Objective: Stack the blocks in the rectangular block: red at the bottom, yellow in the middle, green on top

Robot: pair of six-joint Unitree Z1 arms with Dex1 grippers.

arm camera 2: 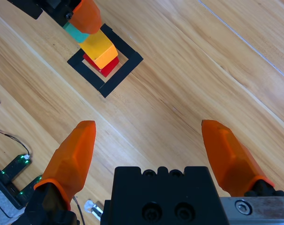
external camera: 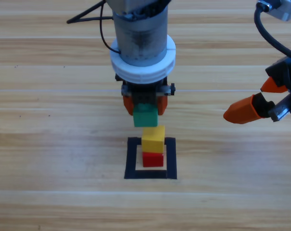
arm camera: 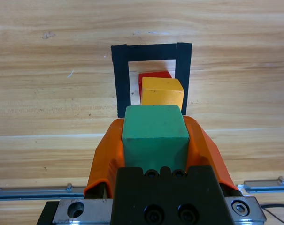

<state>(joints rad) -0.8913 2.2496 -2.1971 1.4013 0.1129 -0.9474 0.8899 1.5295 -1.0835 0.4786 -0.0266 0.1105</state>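
Note:
The red cube (external camera: 153, 159) sits inside the black tape outline (external camera: 132, 159) with the yellow cube (external camera: 153, 138) stacked on it. My left gripper (external camera: 145, 107) is shut on the teal-green cube (external camera: 145, 115), held in the air just behind and above the yellow cube. The left wrist view shows the green cube (arm camera: 154, 133) between the orange jaws, with the yellow cube (arm camera: 162, 92), the red cube (arm camera: 152, 76) and the tape outline (arm camera: 119, 77) beyond it. My right gripper (external camera: 260, 98) waits open at the right edge; in its wrist view the stack (arm camera 2: 100, 49) lies far off.
Bare wood surrounds the tape outline (arm camera 2: 120, 75) on every side. Cables of the arms hang at the top edge (external camera: 87, 19). A metal rail (arm camera: 34, 191) runs under the left wrist.

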